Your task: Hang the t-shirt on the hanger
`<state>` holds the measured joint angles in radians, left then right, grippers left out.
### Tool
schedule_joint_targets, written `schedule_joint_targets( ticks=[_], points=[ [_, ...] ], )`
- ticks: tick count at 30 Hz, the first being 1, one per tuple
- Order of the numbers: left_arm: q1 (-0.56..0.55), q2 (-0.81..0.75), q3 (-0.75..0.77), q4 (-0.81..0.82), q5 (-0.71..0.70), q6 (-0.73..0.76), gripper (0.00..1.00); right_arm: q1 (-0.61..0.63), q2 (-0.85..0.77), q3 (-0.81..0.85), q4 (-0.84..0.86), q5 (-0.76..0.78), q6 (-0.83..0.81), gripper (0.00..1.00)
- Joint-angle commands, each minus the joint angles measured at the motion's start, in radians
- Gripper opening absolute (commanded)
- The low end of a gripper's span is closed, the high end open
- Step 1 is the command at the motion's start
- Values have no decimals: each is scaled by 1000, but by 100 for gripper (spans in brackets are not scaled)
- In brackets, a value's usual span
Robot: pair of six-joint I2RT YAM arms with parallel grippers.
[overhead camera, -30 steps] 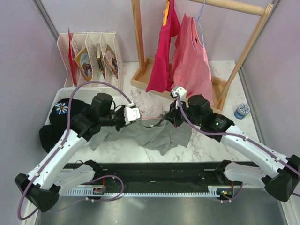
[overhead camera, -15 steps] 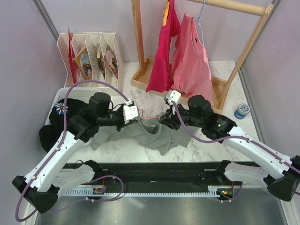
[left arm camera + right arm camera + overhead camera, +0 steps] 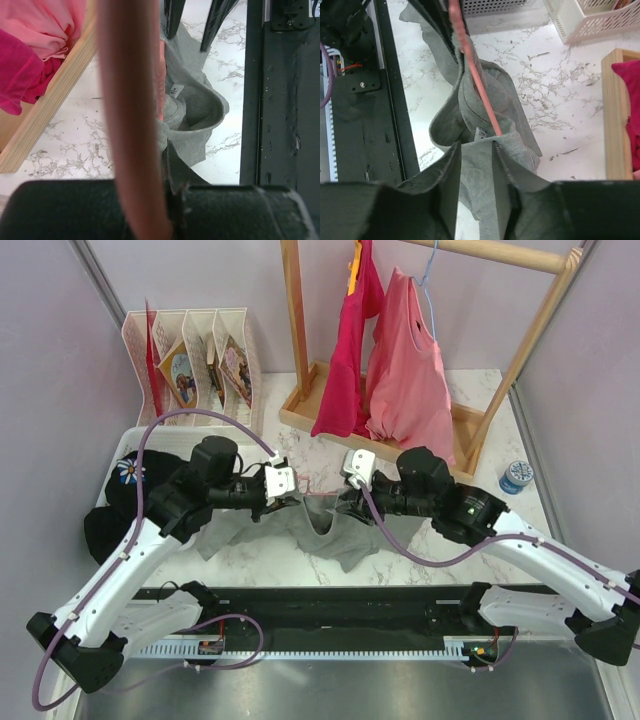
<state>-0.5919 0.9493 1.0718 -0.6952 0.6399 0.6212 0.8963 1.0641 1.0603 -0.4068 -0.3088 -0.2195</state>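
Note:
The grey t-shirt (image 3: 335, 532) hangs bunched above the marble between my two grippers, its neck opening and white label (image 3: 174, 90) facing up. The thin salmon-pink hanger (image 3: 318, 492) runs from my left gripper (image 3: 284, 501) into the collar (image 3: 485, 107). In the left wrist view the hanger (image 3: 127, 125) fills the foreground, with my left gripper (image 3: 160, 192) shut on it. My right gripper (image 3: 341, 502) sits at the collar's right side. Its jaws (image 3: 476, 148) stand apart with a fold of grey cloth between them, and the hanger (image 3: 475, 75) disappears under that fold.
A wooden clothes rack (image 3: 303, 405) with a magenta and a light pink shirt (image 3: 412, 370) stands just behind. A white basket (image 3: 128, 445) with a black daisy garment (image 3: 135, 480) is at the left. A book organiser (image 3: 200, 360) stands at the back left, a small blue-lidded jar (image 3: 517, 476) at the right.
My right gripper has moved left towards the collar and opened its jaws. The left gripper has shifted slightly, still holding the hanger. The shirt has bunched up narrower between them.

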Motion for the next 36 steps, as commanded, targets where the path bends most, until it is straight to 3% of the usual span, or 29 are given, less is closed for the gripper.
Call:
schedule_joint_targets(
  ticks=[1, 6, 7, 9, 11, 18, 25, 28, 29, 33, 35, 36],
  points=[
    [-11, -17, 24, 66, 76, -50, 2, 6, -98, 104, -101, -67, -153, 46],
    [-11, -27, -3, 112, 103, -89, 2, 4, -150, 145, -196, -38, -193, 57],
    [-11, -27, -6, 114, 115, -86, 2, 4, -138, 156, -202, -27, -198, 65],
    [-11, -26, -6, 114, 124, -80, 2, 4, -109, 185, -216, 3, -208, 70],
    [-11, -23, -1, 114, 126, -75, 2, 4, -55, 208, -221, -1, -228, 70],
    [-13, -4, 25, 102, 109, -75, 2, 21, 103, 346, -265, -79, -257, 56],
    [-14, -4, 27, 102, 109, -80, 2, 79, 163, 362, -302, -50, -299, 51],
    [-16, -10, 24, 102, 113, -78, 2, 87, 189, 356, -294, -13, -313, 41],
    [-16, -15, 22, 102, 113, -80, 2, 90, 192, 354, -293, -4, -308, 28],
    [-16, -38, 8, 95, 118, -81, 2, 89, 198, 343, -293, 39, -293, 1],
    [-16, -53, -1, 91, 118, -81, 2, 89, 191, 327, -291, 71, -278, 0],
    [-16, -58, -6, 89, 119, -83, 2, 89, 180, 322, -291, 74, -265, 6]
  ],
)
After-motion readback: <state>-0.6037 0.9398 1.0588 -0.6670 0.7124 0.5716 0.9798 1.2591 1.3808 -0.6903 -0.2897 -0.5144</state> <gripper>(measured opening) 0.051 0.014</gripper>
